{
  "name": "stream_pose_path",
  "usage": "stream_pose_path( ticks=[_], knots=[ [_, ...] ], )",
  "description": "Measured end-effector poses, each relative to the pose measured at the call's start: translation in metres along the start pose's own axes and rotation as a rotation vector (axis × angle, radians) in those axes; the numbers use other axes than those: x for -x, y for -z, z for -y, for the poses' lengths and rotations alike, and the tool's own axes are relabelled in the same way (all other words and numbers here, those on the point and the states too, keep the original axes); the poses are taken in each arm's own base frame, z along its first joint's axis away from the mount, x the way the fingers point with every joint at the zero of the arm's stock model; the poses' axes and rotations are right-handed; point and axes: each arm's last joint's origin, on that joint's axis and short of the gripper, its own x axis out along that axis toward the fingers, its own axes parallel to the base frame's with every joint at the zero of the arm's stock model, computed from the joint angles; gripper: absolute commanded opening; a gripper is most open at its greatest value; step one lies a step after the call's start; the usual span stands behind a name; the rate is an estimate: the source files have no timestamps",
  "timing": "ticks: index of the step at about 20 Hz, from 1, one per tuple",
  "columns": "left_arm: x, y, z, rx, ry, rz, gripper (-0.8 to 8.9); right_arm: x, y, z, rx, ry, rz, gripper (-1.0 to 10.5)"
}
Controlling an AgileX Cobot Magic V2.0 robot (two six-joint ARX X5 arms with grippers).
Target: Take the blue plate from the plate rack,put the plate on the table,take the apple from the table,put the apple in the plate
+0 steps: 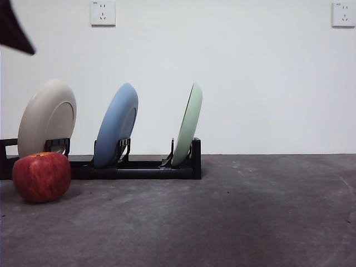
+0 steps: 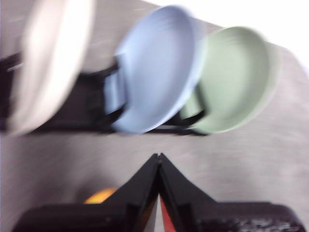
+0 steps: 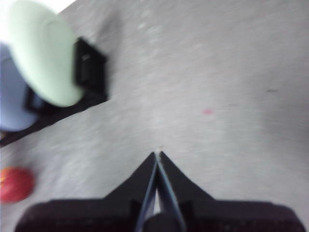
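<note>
The blue plate [image 1: 117,125] stands on edge in the middle slot of the plate rack [image 1: 133,166], leaning slightly, between a cream-white plate [image 1: 47,118] and a pale green plate [image 1: 187,125] — the three are well apart from one another. The rack sits at the back of the counter [image 1: 233,217], close to the wall, toward the counter's left side as the front view shows it. The apple [image 1: 42,176] rests on the counter just in front of the rack, below the cream-white plate.

The left pincer [image 2: 158,157] hangs above the counter in front of the rack, its jaws pressed together with nothing between them. The right pincer [image 3: 157,154] is likewise closed and empty — over bare counter, off the rack's green-plate end.
</note>
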Motion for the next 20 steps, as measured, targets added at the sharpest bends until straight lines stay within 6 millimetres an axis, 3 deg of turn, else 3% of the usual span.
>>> stream_pose_path(
  ticks=[3, 6, 11, 12, 14, 17, 20],
  knots=[
    [-0.016, -0.035, 0.01, 0.001, 0.081, -0.065, -0.06, -0.011, -0.019, -0.01, 0.038, -0.128, -0.102, 0.0],
    [-0.037, -0.073, 0.018, 0.007, 0.154, -0.12, -0.05, -0.022, -0.031, -0.015, 0.057, -0.144, -0.205, 0.0],
    [-0.077, -0.126, 0.033, -0.015, 0.225, -0.197, 0.07, -0.036, -0.033, -0.024, 0.12, -0.169, -0.296, 0.0],
    [-0.086, -0.133, 0.037, -0.022, 0.225, -0.224, 0.64, -0.038, -0.031, -0.026, 0.131, -0.176, -0.31, 0.0],
    [-0.103, -0.142, 0.045, -0.03, 0.222, -0.27, 2.41, -0.041, -0.029, -0.03, 0.148, -0.185, -0.329, 0.0],
    [-0.128, -0.143, 0.055, -0.047, 0.172, -0.32, 2.62, -0.043, -0.026, -0.034, 0.17, -0.192, -0.345, 0.0],
    [-0.153, -0.129, 0.063, -0.084, 0.076, -0.358, 2.63, -0.044, -0.024, -0.036, 0.18, -0.195, -0.355, 0.0]
  ],
)
